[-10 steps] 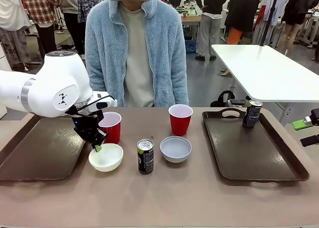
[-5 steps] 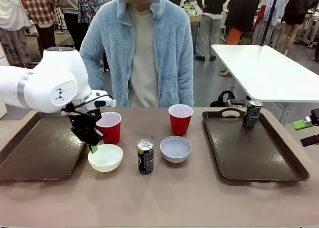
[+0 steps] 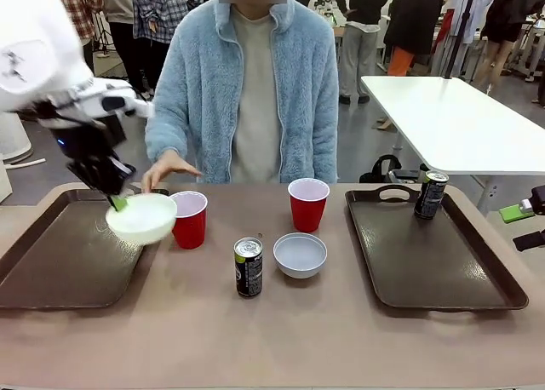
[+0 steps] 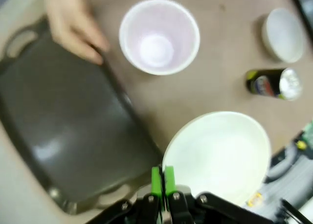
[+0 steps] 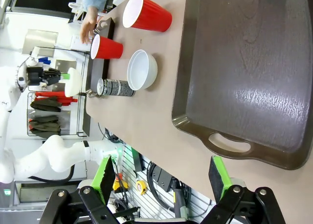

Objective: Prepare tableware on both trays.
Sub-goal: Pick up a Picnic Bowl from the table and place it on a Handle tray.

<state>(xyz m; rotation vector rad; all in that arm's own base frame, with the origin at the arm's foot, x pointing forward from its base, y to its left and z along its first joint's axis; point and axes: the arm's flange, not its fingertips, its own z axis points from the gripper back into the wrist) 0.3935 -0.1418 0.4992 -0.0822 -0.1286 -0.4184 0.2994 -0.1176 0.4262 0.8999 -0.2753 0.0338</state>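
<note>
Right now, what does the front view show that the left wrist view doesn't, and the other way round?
Front view: the right tray with a can at its far end, and the person's blue jacket. Left wrist view: straight down into the red cup, pale and empty inside. Both: the left hand shut on the white bowl at its rim, near the left tray edge, a person's hand by that tray's far corner, the grey bowl, the table can.

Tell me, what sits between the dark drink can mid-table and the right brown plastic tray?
A small round pale grey bowl, resting on the tabletop, clear in the front view.
</note>
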